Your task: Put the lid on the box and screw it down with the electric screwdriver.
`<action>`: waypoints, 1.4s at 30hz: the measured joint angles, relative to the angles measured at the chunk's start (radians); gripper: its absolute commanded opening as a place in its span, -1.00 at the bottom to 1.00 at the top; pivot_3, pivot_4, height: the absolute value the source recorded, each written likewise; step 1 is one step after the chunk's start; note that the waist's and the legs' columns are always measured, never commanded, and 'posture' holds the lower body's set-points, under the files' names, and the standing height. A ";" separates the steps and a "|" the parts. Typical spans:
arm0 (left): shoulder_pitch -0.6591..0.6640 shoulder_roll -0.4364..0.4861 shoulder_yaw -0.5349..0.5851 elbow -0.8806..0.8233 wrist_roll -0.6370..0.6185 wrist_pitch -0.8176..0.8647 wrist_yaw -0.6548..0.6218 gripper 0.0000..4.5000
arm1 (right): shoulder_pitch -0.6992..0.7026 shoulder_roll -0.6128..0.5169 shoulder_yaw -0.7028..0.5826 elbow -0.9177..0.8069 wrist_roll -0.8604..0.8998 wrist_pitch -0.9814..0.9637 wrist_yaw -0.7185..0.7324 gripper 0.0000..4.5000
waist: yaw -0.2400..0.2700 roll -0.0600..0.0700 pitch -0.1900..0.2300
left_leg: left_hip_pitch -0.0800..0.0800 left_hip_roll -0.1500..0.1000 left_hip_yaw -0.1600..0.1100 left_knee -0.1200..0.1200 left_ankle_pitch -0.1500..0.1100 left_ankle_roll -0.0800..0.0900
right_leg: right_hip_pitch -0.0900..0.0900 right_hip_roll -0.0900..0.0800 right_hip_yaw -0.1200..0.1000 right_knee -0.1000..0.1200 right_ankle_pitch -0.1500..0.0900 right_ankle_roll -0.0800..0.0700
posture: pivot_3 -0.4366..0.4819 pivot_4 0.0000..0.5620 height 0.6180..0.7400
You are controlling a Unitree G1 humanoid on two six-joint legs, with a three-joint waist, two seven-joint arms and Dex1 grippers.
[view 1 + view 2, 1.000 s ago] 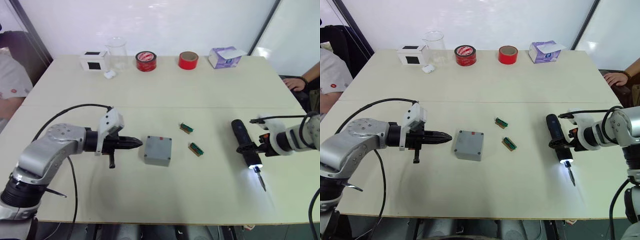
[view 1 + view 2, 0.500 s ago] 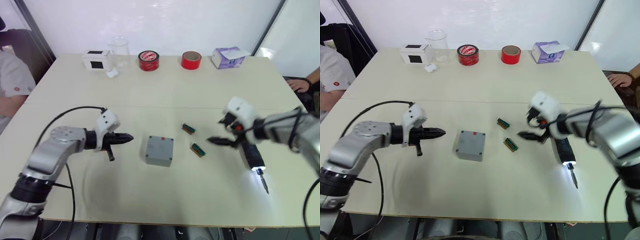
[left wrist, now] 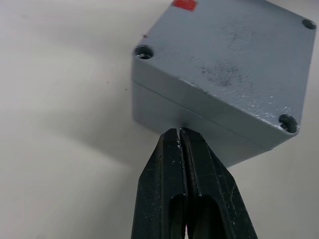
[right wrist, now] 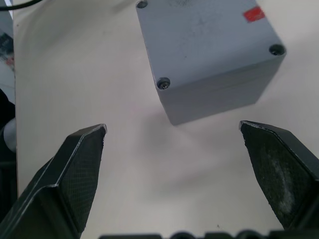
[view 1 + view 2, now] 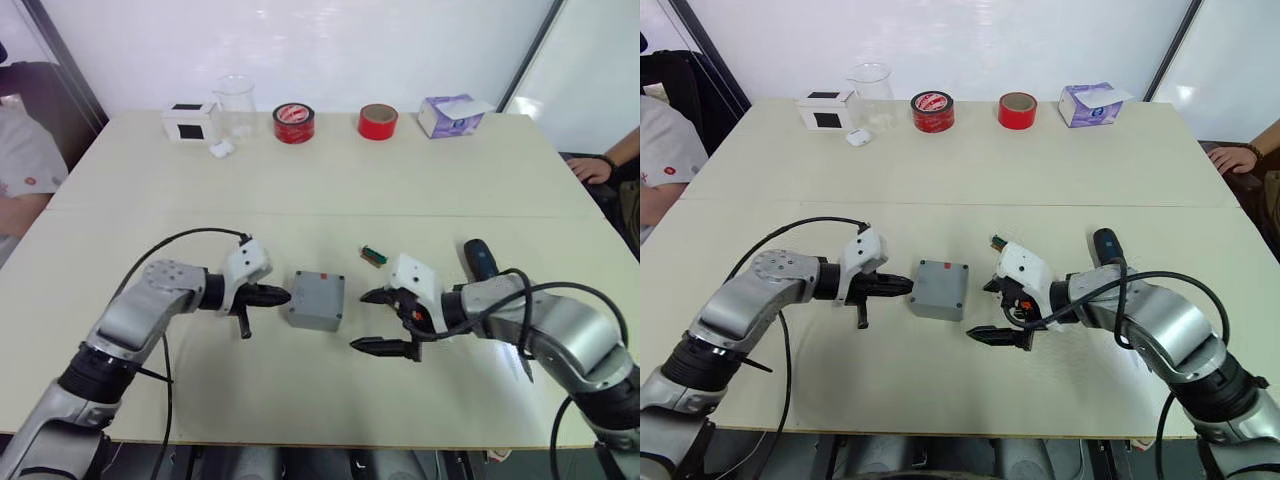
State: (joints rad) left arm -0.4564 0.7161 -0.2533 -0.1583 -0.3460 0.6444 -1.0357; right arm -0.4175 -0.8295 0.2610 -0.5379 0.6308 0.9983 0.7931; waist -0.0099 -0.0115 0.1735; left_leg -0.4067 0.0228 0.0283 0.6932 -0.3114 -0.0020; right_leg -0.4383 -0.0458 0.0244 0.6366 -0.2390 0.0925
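Right gripper [image 5: 998,309] hangs wide open just right of the box [image 5: 938,289], palm toward it; left gripper [image 5: 279,296], fingers pressed together and empty, touches the box's left wall; the lid [image 3: 234,42] already sits on top, red mark up. To hold the box well, centre the right jaws on opposite walls before closing; the screwdriver [image 5: 480,259] lies beyond the right arm.
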 measured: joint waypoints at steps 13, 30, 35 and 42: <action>-0.170 -0.124 -0.009 0.208 0.108 -0.114 0.030 -1.00 | -0.020 0.196 -0.012 0.011 0.093 0.159 -0.065 0.96 | 0.011 -0.001 0.000 | 0.002 -0.001 -0.002 0.006 0.000 0.000 | 0.004 0.000 -0.002 0.004 0.000 -0.001 | -0.05 -0.47 1.00; 0.101 0.045 0.081 -0.036 0.034 0.031 -0.031 -1.00 | -0.105 0.051 0.009 0.232 -0.098 -0.069 0.058 0.96 | -0.004 -0.001 0.000 | 0.003 0.000 -0.001 0.006 0.000 0.000 | 0.003 0.000 0.000 0.008 0.000 -0.001 | -0.05 -0.47 1.00; 0.137 0.002 0.075 -0.138 -0.001 0.094 0.013 -1.00 | -0.108 0.088 0.092 0.263 -0.152 -0.134 0.117 0.96 | 0.002 -0.001 0.000 | 0.004 0.000 -0.002 0.006 0.000 0.000 | 0.004 -0.001 -0.001 0.009 0.000 -0.001 | -0.05 -0.47 1.00; 0.119 -0.035 0.040 -0.130 0.012 0.102 0.062 -1.00 | -0.107 0.117 0.156 0.271 -0.218 -0.200 0.166 0.96 | -0.001 -0.001 0.000 | 0.005 0.000 -0.001 0.006 0.000 0.000 | 0.004 0.000 -0.001 0.009 0.000 -0.001 | -0.05 -0.47 1.00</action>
State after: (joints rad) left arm -0.3379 0.6808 -0.2136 -0.2885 -0.3335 0.7460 -0.9741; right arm -0.5247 -0.7123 0.4167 -0.2667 0.4123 0.7984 0.9586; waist -0.0110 -0.0125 0.1731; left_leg -0.4016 0.0227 0.0269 0.6994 -0.3114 -0.0020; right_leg -0.4341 -0.0460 0.0238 0.6455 -0.2389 0.0917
